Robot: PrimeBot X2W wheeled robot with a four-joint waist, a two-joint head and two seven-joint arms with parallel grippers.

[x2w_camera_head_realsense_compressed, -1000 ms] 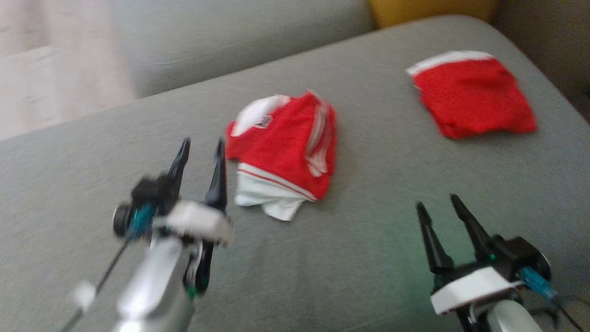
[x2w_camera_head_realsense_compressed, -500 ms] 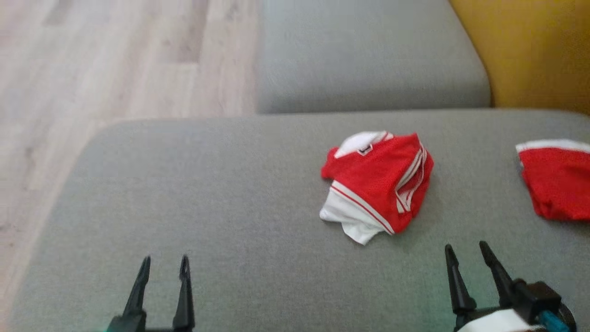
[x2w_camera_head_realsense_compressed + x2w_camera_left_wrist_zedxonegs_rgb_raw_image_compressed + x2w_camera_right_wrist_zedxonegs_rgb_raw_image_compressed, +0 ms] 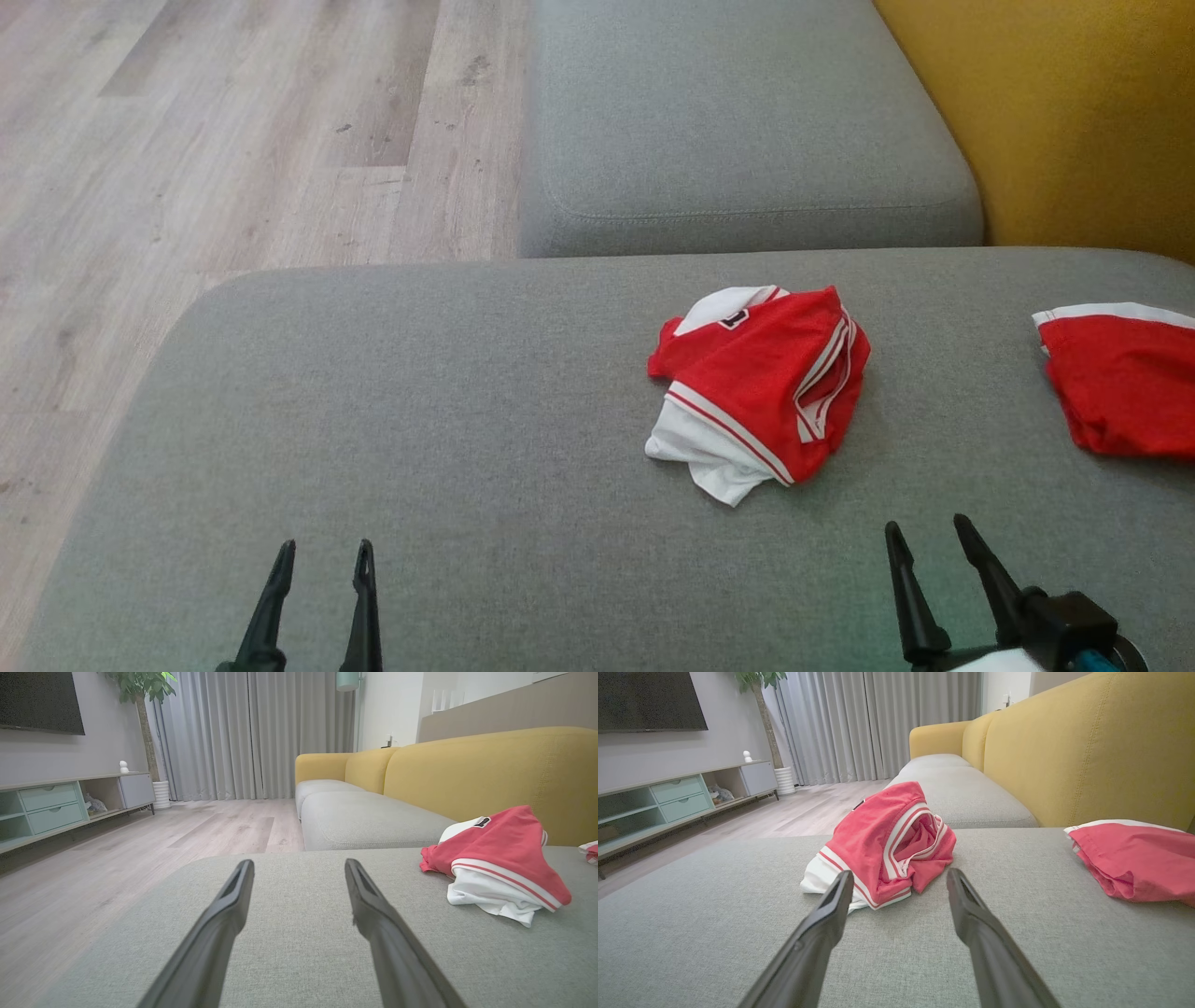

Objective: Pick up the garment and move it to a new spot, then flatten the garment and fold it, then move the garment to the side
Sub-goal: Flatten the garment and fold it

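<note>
The garment point(image 3: 761, 378), a crumpled red jersey with white trim, lies in a heap on the grey sofa cushion point(image 3: 467, 420), right of centre. My left gripper point(image 3: 322, 551) is open at the lower left, far to the garment's left, with nothing between its fingers. My right gripper point(image 3: 926, 527) is open at the lower right, a short way in front of the garment and apart from it. In the left wrist view the garment point(image 3: 495, 858) sits to the right of the open left gripper point(image 3: 299, 863). In the right wrist view the garment point(image 3: 882, 835) lies just beyond the open right gripper point(image 3: 900, 873).
A second red piece with a white band point(image 3: 1125, 383) lies at the cushion's right edge. Another grey cushion point(image 3: 747, 121) adjoins behind, and the yellow backrest point(image 3: 1074, 112) rises at the right. Wooden floor point(image 3: 187, 140) drops away left. A low cabinet point(image 3: 60, 807) stands across the room.
The head camera has swung, shifting the whole picture. My left gripper, earlier close beside the garment's left, now sits away from it at the picture's bottom edge. The garment lies as before.
</note>
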